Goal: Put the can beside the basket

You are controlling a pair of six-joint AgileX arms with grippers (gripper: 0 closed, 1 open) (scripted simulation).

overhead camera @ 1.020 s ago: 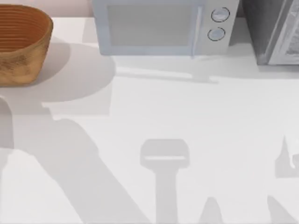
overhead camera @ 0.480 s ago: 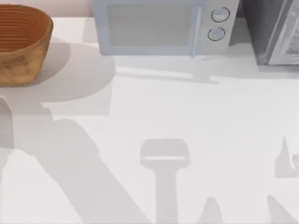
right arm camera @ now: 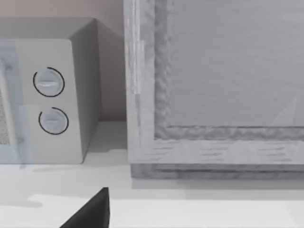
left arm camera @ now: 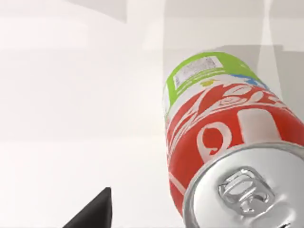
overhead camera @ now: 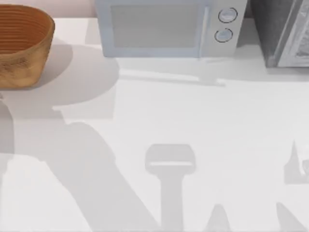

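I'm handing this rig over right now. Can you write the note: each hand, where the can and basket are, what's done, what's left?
Left hand: the can is close in front of its wrist camera, silver top toward the lens; I can't tell whether it is gripped.
Right hand: parked, facing the microwave and a grey cabinet.
Basket: far left corner of the table, left of the microwave.
Done: no can beside the basket yet.
Left: bring the can over, stand it beside the basket, let go.

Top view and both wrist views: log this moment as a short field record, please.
basket: far left of the table, upright
can: close under the left wrist camera, silver top toward it, above the white table
microwave: at the back, middle
grey cabinet: back right
can beside basket: no
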